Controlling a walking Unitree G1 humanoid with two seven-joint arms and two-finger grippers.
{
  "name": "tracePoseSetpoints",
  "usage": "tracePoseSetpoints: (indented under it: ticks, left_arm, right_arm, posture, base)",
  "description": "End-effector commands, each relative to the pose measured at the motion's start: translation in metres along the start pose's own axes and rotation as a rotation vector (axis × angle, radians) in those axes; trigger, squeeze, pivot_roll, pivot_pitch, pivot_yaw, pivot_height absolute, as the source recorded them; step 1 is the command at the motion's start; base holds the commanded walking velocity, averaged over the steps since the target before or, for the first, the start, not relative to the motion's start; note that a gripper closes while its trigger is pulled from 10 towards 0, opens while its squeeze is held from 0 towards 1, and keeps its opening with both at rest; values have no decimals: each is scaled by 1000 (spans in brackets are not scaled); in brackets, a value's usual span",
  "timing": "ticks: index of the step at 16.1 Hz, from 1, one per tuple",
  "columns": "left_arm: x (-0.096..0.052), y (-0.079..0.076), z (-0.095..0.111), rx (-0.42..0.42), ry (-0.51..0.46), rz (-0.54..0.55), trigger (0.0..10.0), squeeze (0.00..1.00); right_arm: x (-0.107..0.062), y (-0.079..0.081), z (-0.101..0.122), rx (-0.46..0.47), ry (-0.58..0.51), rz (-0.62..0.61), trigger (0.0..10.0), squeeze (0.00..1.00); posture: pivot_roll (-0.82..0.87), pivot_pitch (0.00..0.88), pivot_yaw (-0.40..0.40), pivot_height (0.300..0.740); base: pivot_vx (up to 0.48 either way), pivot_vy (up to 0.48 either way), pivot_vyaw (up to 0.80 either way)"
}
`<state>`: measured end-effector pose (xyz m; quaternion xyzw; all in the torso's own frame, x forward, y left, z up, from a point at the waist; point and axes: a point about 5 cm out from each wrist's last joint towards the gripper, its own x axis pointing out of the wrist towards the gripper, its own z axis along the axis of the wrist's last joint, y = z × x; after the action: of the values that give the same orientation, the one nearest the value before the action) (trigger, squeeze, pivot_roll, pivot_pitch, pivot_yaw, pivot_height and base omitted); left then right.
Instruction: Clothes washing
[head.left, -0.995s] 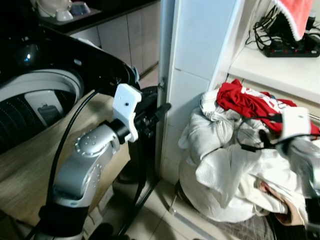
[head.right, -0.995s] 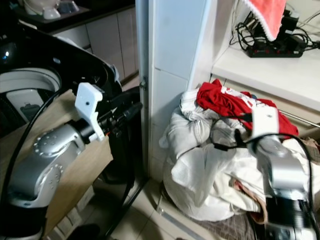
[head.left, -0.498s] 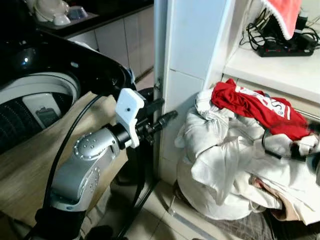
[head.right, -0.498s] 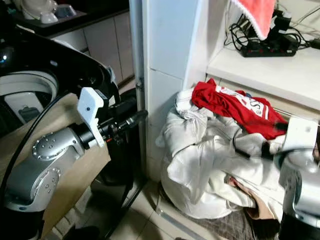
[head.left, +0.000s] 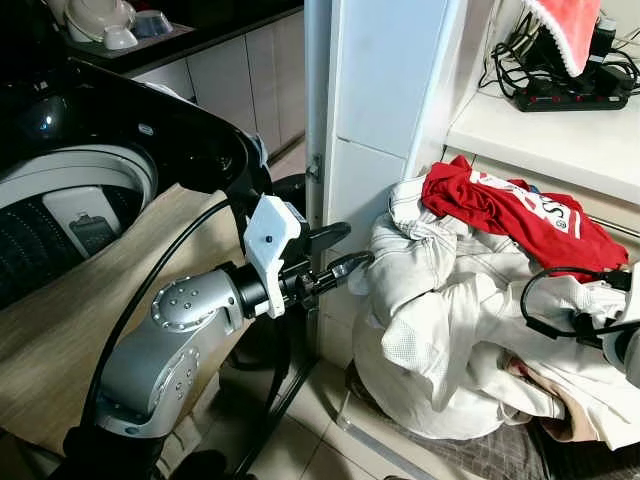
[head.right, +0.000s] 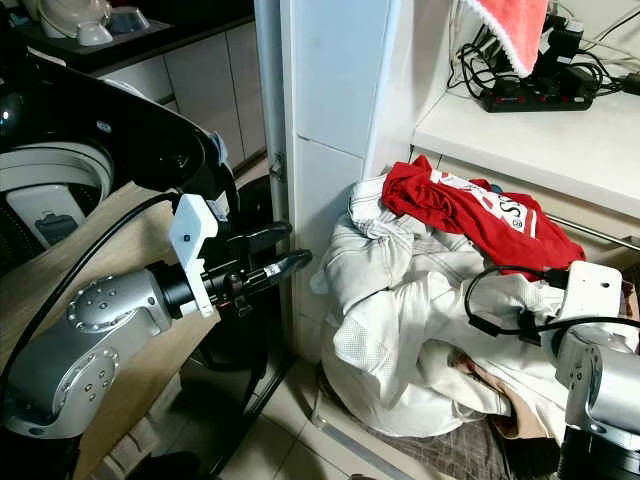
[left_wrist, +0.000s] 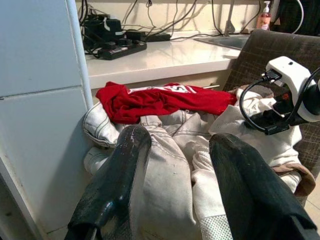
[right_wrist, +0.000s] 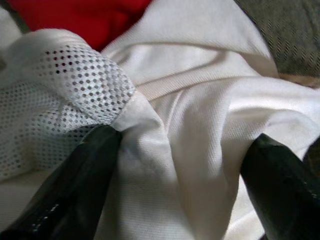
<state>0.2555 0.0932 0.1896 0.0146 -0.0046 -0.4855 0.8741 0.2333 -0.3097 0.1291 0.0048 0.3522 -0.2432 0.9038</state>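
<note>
Left gripper (head.left: 345, 252): jaws parted, holding nothing, tips just short of the white clothes (head.left: 440, 330). Left wrist view: both fingers (left_wrist: 117, 180) aim at the pile; cloth lies ahead of them, not between.

Right gripper (right_wrist: 185, 185): jaws wide apart, pressed into the pile. White fabric, part mesh, bunches between the fingers (right_wrist: 75, 185); not clamped.

Pile heaped on a brown padded chair beside a white pillar (head.left: 385, 120). Red shirt (head.left: 510, 210) on top, at the back.

Surface (head.left: 560, 135) above the pile: power strip (head.left: 575, 90) with tangled cables, pink cloth (head.left: 565, 30) hanging.

Washer (head.left: 70, 200) at robot's left, lid up, drum open.
</note>
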Motion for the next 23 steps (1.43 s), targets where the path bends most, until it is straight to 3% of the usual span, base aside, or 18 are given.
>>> tracePoseSetpoints:
  ticks: [1,9,18,21,23]
  left_arm:
    - [-1,-1,4,14,-4,-2,10000,0]
    - [1,-10,2,-20,3,-85,10000,0]
    - [1,-10,2,-18,6,-91,10000,0]
    - [2,-6,5,-7,-12,-59,10000,0]
    - [4,1,9,10,-41,-5,10000,0]
  right_arm:
    - [0,-2,5,17,-18,13,0,0]
    - [0,2,2,27,-22,43,0,0]
    - [-3,3,9,37,-54,60,0,0]
    - [-18,16,37,78,-187,187,0,0]
    - [-35,35,56,77,-245,350,0,0]
  posture:
    - [-95,0,-10,740]
    - [-104,0,-2,740]
    - [-107,0,-1,740]
    - [-109,0,1,740]
    - [-112,0,3,740]
  base:
    - [0,0,0]
    - [0,0,0]
    - [0,0,0]
    - [0,0,0]
    - [0,0,0]
